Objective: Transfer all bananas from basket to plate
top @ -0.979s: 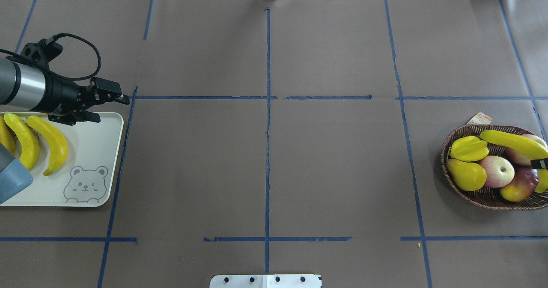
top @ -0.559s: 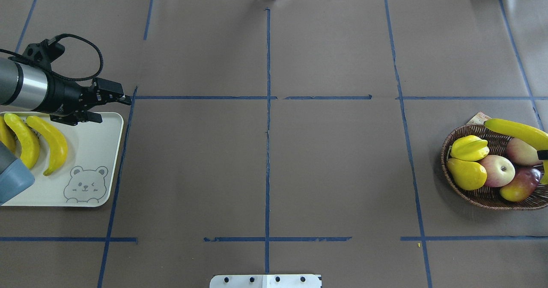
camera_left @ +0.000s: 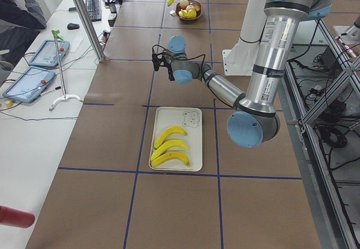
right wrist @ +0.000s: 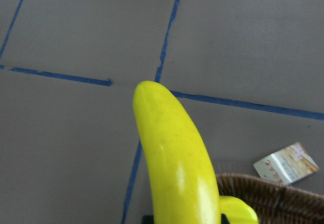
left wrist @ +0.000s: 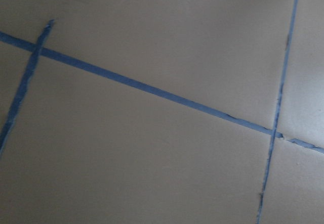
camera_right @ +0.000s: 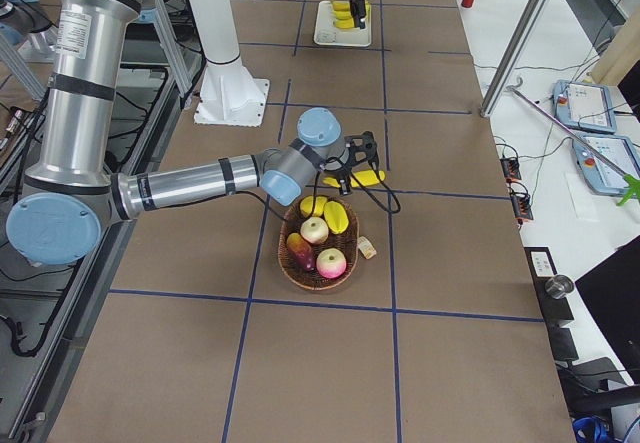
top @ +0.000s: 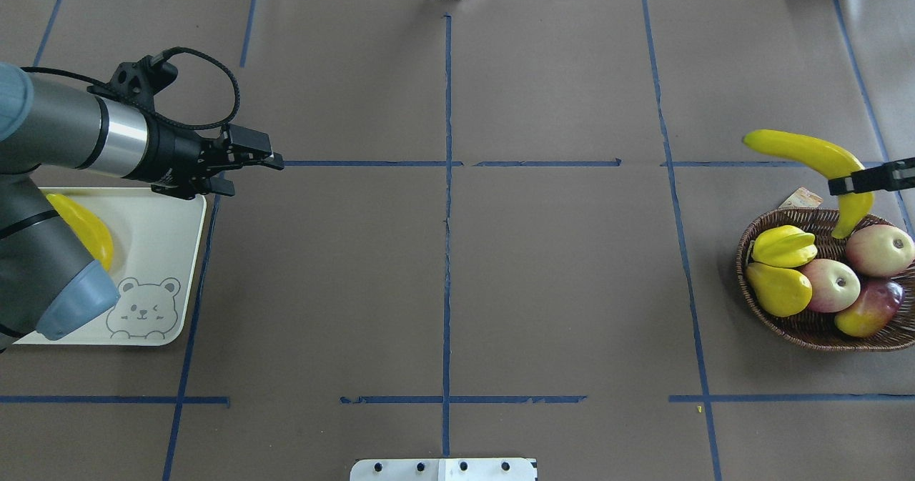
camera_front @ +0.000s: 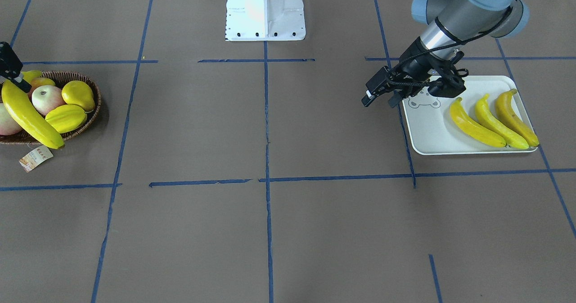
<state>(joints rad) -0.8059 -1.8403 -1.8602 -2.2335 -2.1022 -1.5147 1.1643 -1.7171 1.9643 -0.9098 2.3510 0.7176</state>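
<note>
My right gripper (top: pixel 849 181) is shut on a long yellow banana (top: pixel 804 154) and holds it in the air over the far edge of the brown wicker basket (top: pixel 786 328). The right wrist view shows this banana (right wrist: pixel 177 168) close up, with the basket rim (right wrist: pixel 263 192) below it. Three bananas (camera_front: pixel 474 125) lie side by side on the white bear plate (camera_front: pixel 432 134). In the overhead view my left arm hides most of them. My left gripper (top: pixel 248 171) is open and empty, over the table just past the plate's far right corner (top: pixel 166 213).
The basket holds a yellow starfruit (top: pixel 783 246), a rounded yellow fruit (top: pixel 779 289), two apples and a red-yellow mango. Its paper tag (top: pixel 800 198) lies on the table beside it. Blue tape lines cross the brown table cover. A white stand's foot is at the middle of the table's near edge.
My right gripper has lifted the banana up out of the basket and toward its far side. My left arm has moved right, off the plate.
</note>
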